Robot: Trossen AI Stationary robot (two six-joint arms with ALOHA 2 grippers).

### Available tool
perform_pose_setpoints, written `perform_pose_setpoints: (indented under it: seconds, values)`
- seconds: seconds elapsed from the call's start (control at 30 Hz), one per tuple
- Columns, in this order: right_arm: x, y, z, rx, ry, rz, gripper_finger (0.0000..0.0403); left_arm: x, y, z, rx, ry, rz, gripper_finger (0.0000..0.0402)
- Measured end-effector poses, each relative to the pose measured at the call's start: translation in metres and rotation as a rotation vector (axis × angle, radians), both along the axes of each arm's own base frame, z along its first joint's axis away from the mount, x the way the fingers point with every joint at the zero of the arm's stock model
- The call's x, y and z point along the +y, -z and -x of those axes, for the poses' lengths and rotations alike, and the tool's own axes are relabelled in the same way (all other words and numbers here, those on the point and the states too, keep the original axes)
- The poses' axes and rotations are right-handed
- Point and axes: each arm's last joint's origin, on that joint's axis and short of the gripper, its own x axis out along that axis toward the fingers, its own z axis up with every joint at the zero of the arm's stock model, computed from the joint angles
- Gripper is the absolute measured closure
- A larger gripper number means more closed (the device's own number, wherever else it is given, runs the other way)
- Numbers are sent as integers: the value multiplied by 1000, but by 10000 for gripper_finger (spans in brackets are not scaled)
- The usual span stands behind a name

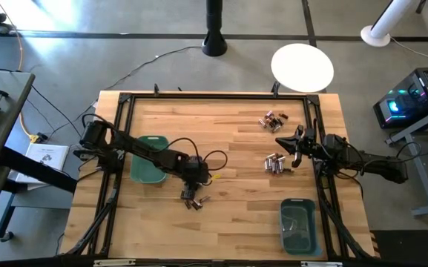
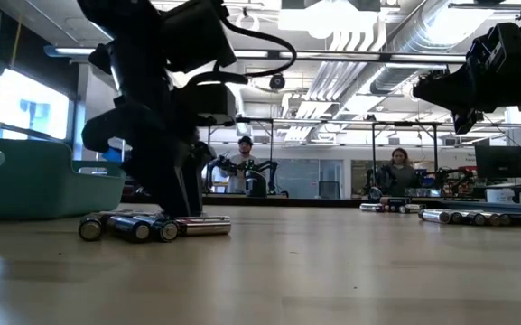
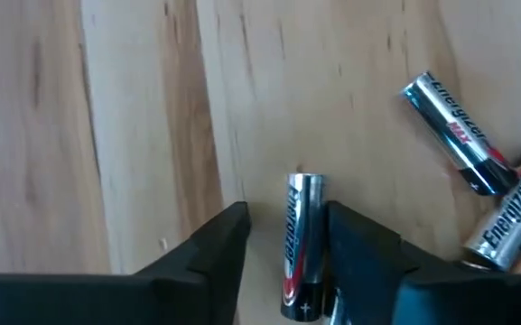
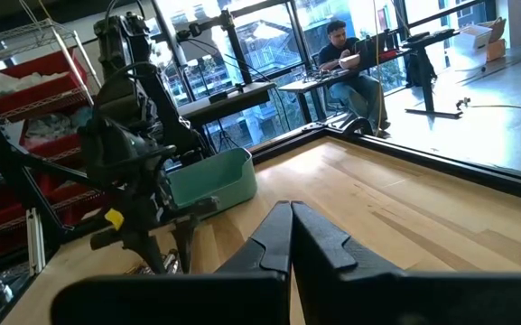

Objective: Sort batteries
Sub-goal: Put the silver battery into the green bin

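Wooden tabletop planks are filling the left wrist view, where the left gripper [image 3: 283, 244] is standing narrowly parted around 1 silvery battery [image 3: 301, 244], its long axis running along the fingers, the right finger looking to be touching it. At least 4 more cells [image 3: 486, 194] are lying just beside. Outward, this cluster [image 1: 192, 199] is sitting toward the near edge, beside a teal bin [image 1: 150, 159] whose contents I cannot make out. The right gripper [image 1: 296, 145], fingers pressed together, is waiting between 2 battery groups [image 1: 275, 163] by the right edge; another bin [image 1: 298, 224] is occupying the near right corner.

Robotics lab: exposed ducts [image 2: 441, 41], workstations [image 4: 395, 50].
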Motion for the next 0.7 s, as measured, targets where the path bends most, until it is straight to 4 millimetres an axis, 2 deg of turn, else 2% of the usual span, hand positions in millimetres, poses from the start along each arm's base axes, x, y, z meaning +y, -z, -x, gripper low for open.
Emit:
perform_pose_setpoints:
  seconds: [0.27, 0.37, 0.53, 0.7]
  values:
    - [0, 0, 0, 1, 0, 0, 403, 9, 1, -1, 3, -7, -11, 367]
    - [0, 0, 0, 1, 0, 0, 403, 12, 1, -1, 0, 3, -15, 367]
    - [0, 0, 0, 1, 0, 0, 403, 20, -10, -1, -53, -49, -87, 367]
    - [0, 0, 0, 1, 0, 0, 403, 28, -48, 5, -174, -132, -115, 367]
